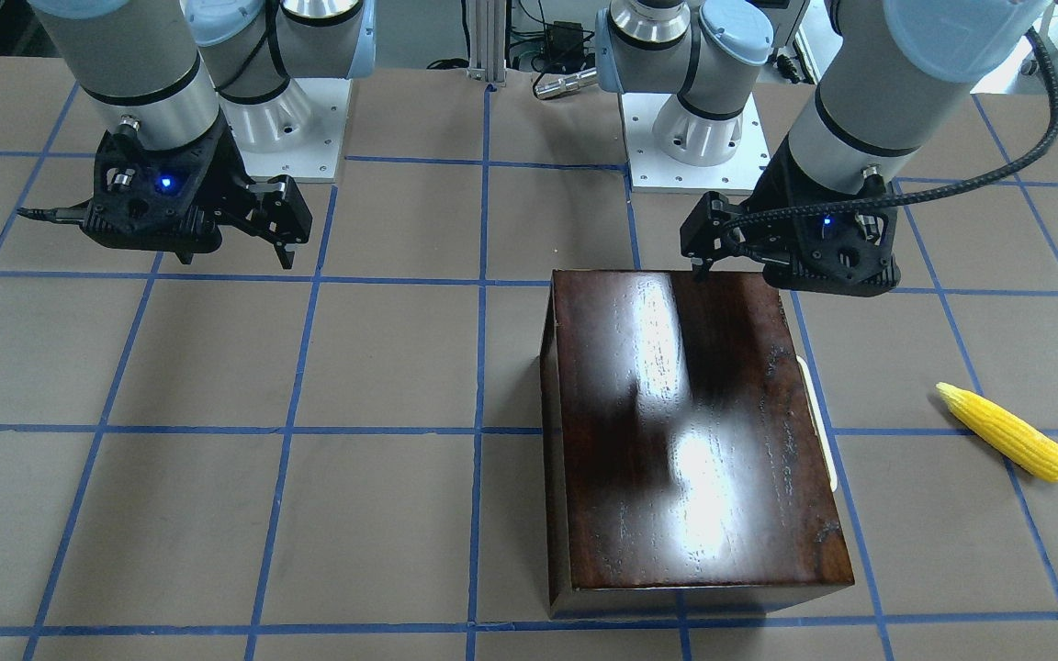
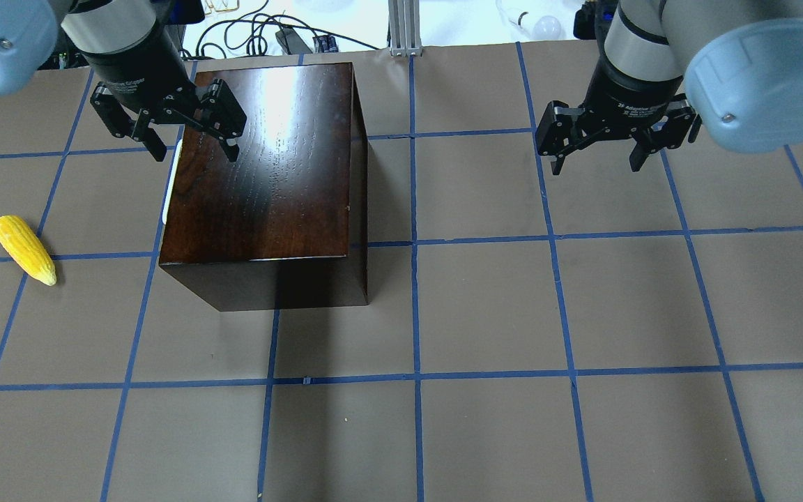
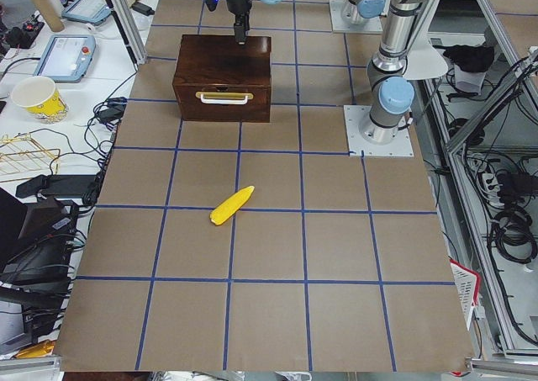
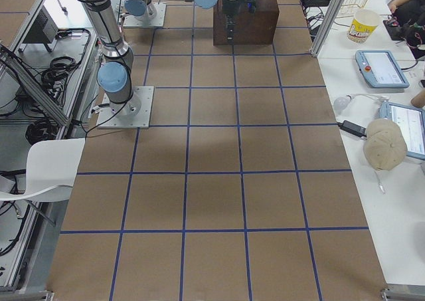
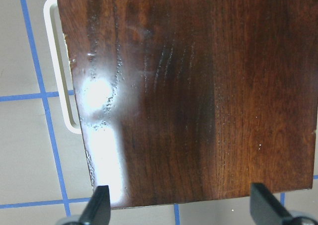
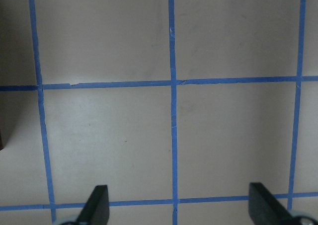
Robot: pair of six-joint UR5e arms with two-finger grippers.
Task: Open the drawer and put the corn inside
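The dark reddish-brown box (image 2: 262, 181) stands left of the table's middle, its drawer shut. The white drawer handle (image 2: 173, 174) sticks out on its left side, and it also shows in the left wrist view (image 5: 59, 76) and the exterior left view (image 3: 224, 97). The yellow corn (image 2: 24, 249) lies on the table left of the box, apart from it, and shows in the front view too (image 1: 1005, 431). My left gripper (image 2: 196, 153) is open and empty above the box top's near left corner, near the handle side (image 5: 181, 207). My right gripper (image 2: 595, 166) is open and empty above bare table at the far right (image 6: 179, 207).
The brown table top (image 2: 485, 307) carries a blue tape grid. The two arm bases (image 1: 694, 138) stand at the robot's edge. Side benches with a paper cup (image 3: 38, 99), tablets and cables lie beyond the table's far edge.
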